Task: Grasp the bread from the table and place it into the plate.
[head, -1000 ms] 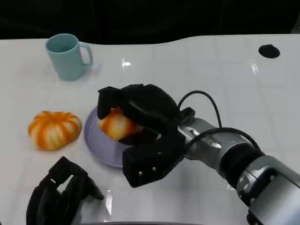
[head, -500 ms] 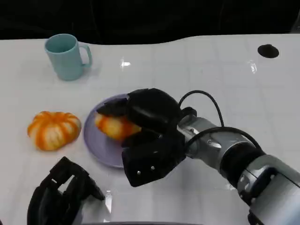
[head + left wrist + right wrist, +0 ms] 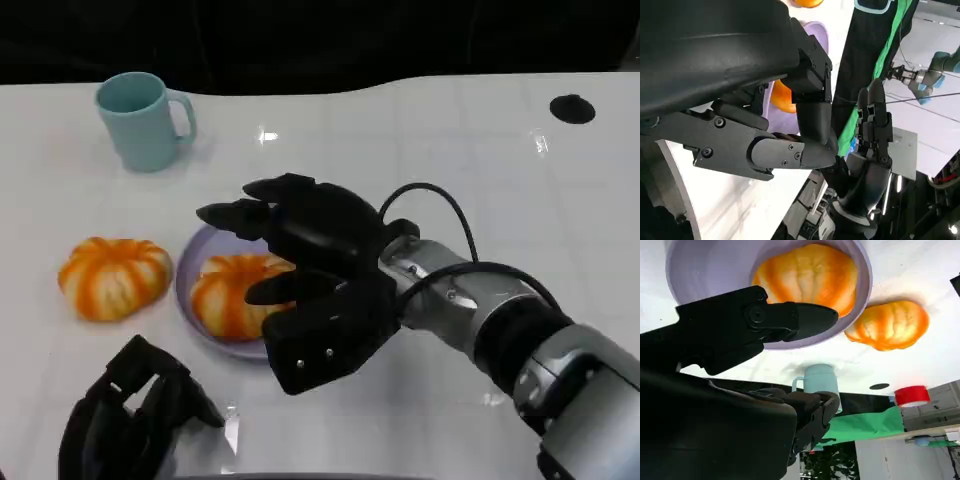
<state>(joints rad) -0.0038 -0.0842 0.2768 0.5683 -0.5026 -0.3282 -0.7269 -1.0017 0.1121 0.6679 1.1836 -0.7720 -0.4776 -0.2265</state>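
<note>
A round orange-and-white bread (image 3: pixel 232 292) lies in the purple plate (image 3: pixel 188 268); the right wrist view shows this bread (image 3: pixel 805 275) lying free in the plate (image 3: pixel 705 270). My right hand (image 3: pixel 310 250) hovers just above and to the right of it, fingers spread and holding nothing. That hand (image 3: pixel 730 340) stays apart from the bread there too. A second, similar bread (image 3: pixel 115 277) sits on the table left of the plate. My left hand (image 3: pixel 130 420) rests at the near left edge, fingers curled in and holding nothing.
A teal mug (image 3: pixel 143 120) stands at the back left. A black round hole (image 3: pixel 573 108) marks the table's far right. The white tabletop (image 3: pixel 480 200) stretches to the right of my right arm.
My right hand has spread its fingers and let go of the bread, which now lies lower in the plate. The left hand has stayed put.
</note>
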